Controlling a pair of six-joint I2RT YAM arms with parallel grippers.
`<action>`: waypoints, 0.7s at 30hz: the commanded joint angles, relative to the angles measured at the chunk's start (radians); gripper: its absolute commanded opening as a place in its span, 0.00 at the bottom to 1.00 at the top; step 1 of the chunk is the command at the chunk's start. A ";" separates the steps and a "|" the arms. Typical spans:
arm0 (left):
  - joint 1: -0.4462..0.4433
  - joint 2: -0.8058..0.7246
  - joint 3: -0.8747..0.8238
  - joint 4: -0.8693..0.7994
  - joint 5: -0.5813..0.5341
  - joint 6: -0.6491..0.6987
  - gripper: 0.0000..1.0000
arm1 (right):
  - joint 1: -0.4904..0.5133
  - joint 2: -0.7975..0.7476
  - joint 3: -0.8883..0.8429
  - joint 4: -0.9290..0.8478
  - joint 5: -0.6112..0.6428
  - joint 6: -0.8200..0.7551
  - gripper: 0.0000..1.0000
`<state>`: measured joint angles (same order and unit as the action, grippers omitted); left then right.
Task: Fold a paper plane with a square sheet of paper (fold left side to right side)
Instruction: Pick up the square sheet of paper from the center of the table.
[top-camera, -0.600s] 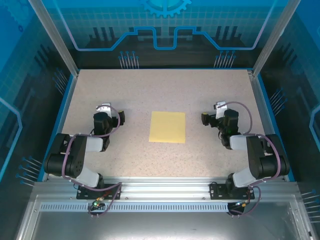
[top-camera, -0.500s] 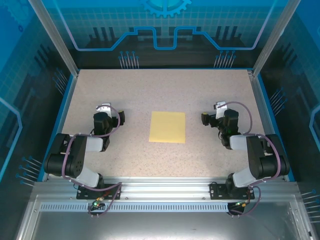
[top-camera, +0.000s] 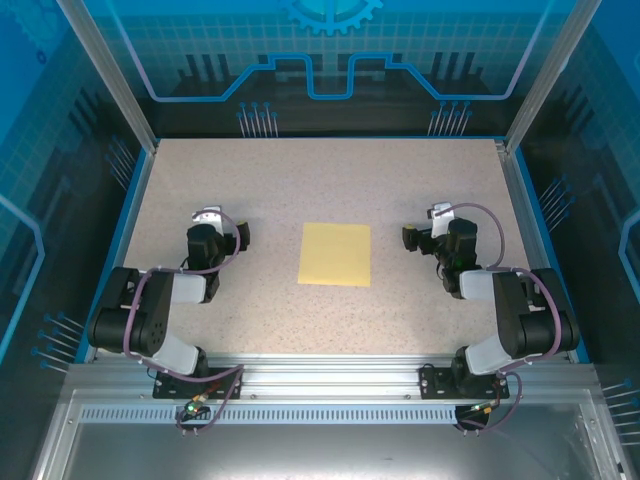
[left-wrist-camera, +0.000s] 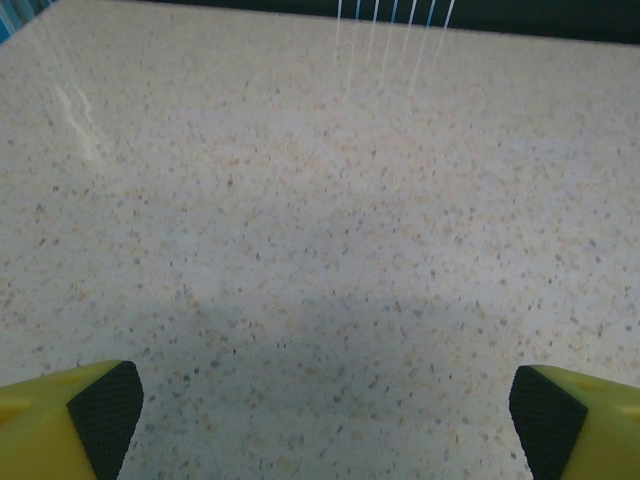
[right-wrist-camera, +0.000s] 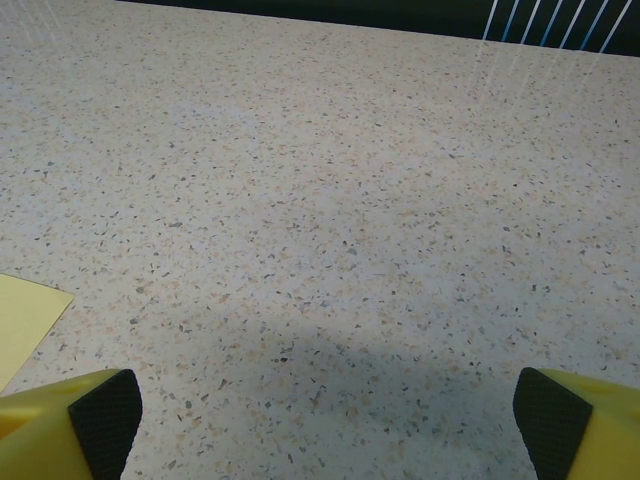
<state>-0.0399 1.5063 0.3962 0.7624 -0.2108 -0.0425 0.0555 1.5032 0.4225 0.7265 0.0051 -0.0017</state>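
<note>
My left gripper (left-wrist-camera: 320, 425) and right gripper (right-wrist-camera: 325, 425) flank the square sheet of paper (top-camera: 335, 254), the right one nearer. Both gape, empty.

The sheet (top-camera: 335, 254) lies flat at the centre of the table (top-camera: 300, 170). The left gripper (top-camera: 207, 218) sits at its 9 o'clock and the right gripper (top-camera: 440, 216) at its 3 o'clock, both well apart from it.

Robot test cell in a lab: speckled table (top-camera: 300, 180) enclosed by aluminium posts (top-camera: 105, 75) and blue gear-printed panels (top-camera: 330, 40) at top; robot arms (top-camera: 150, 315) bolted to a metal rail (top-camera: 320, 378) at the bottom edge
</note>
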 joint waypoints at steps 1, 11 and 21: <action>0.012 -0.124 0.106 -0.257 0.005 -0.013 0.99 | -0.025 -0.001 0.007 0.027 -0.026 -0.007 1.00; -0.041 -0.427 0.254 -0.867 0.237 -0.368 0.98 | -0.030 -0.190 0.224 -0.541 0.053 0.159 1.00; -0.381 -0.305 0.250 -0.841 0.465 -0.611 0.98 | 0.207 -0.169 0.360 -0.852 -0.039 0.399 0.99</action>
<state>-0.3500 1.1286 0.6434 -0.0723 0.1524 -0.5533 0.1761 1.2903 0.7349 0.0429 -0.0185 0.3138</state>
